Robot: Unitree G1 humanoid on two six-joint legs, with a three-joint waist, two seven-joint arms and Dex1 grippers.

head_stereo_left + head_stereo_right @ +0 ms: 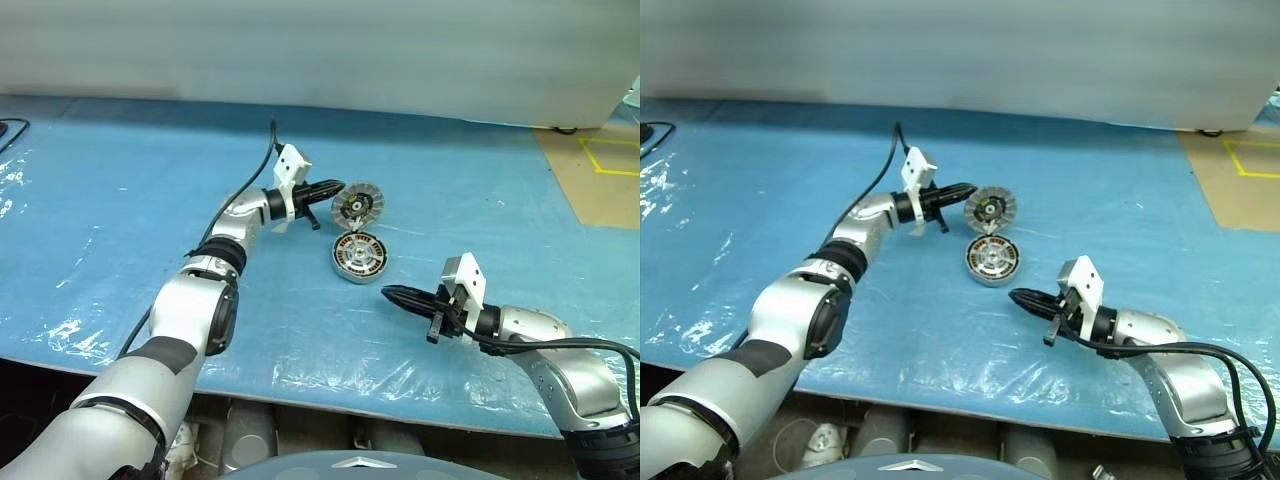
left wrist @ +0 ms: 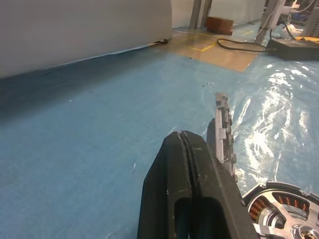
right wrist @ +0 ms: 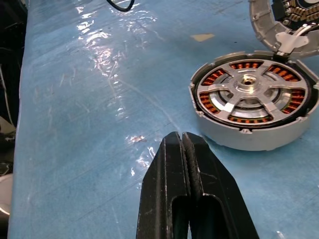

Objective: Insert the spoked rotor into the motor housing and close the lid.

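Spoked rotor (image 3: 247,93) seated in motor housing (image 1: 359,256) mid-table on blue sheet (image 1: 120,200), lid (image 1: 358,205) standing tilted against its far side, left gripper (image 1: 334,187) pinched closed, tips touching the lid's edge, right gripper (image 1: 392,294) closed, empty, near the housing toward the front edge.

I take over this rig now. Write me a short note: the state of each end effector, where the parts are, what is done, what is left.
Left end effector: shut, holding nothing, its tip right beside the lid.
Right end effector: shut, empty, off to the side of the motor housing.
Parts: the spoked rotor already sits in the housing on the blue sheet. The lid stands open, tilted up at the housing's far edge.
Done: rotor inserted.
Left: push the lid down to close it.
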